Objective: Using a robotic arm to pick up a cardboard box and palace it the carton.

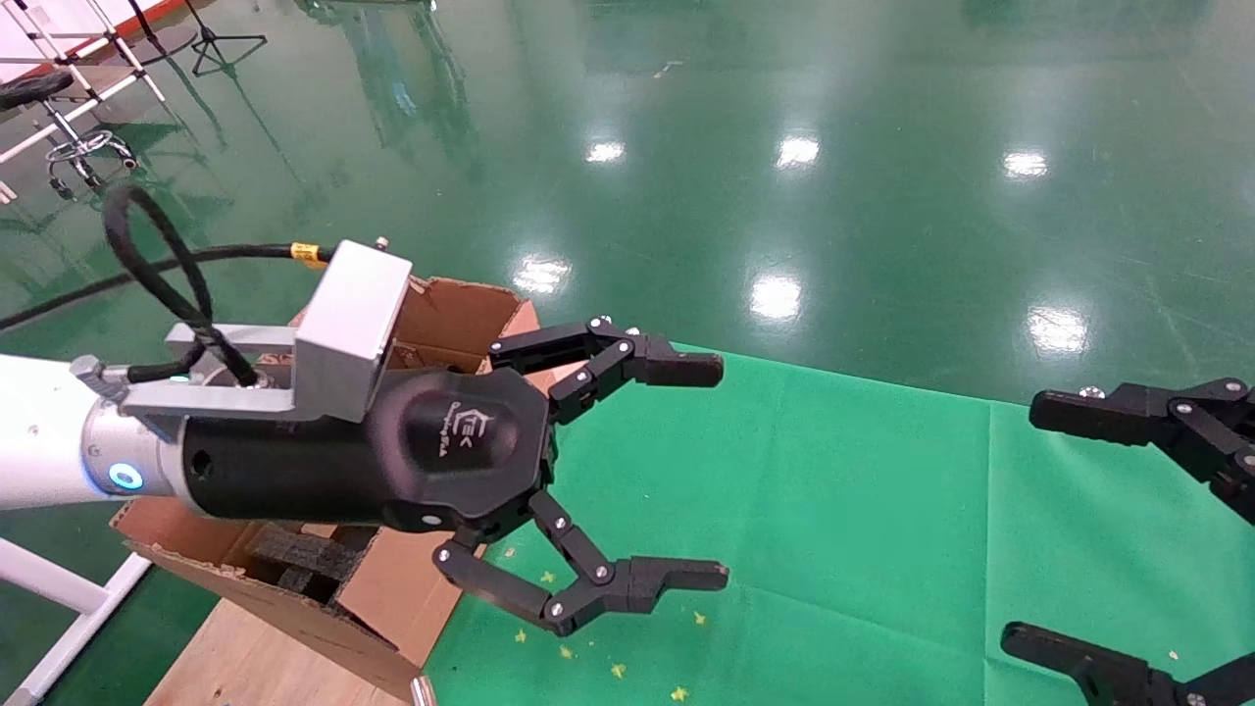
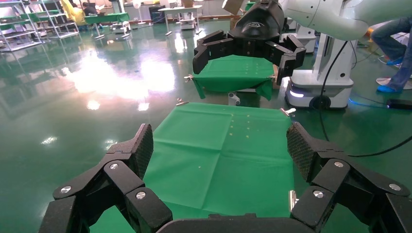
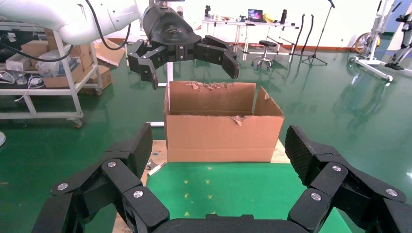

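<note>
Left arm (image 1: 39, 451) reaches in from the left, up above the carton (image 1: 392, 588), and its claw (image 1: 721, 471) is spread wide with nothing between the fingers. The fingertips stick out past the carton over the green cloth (image 1: 833, 510) on the counter. In the right wrist view you can see the same claw (image 3: 192, 63) hanging above the carton's (image 3: 223, 136) open top, fingers splayed, not touching the cardboard.

The carton sits at the left end of the counter, partly on bare wood (image 1: 245, 667) just beside the cloth. Flap edges are ragged and torn, and there are black foam blocks (image 1: 294, 559) down inside it.

Right claw (image 1: 1020, 529) is at the right edge of the head view, also wide and empty, high over the cloth. Left wrist view shows it (image 2: 248, 60) across the counter, well apart from the left one.

Small cardboard box: can't see it in any view, so can't tell where it is. Might be inside the carton, but the arm blocks most of the opening.

Little yellow specks (image 1: 618, 670) are scattered on the cloth near the carton. Shiny green floor (image 1: 784, 147) all around.
</note>
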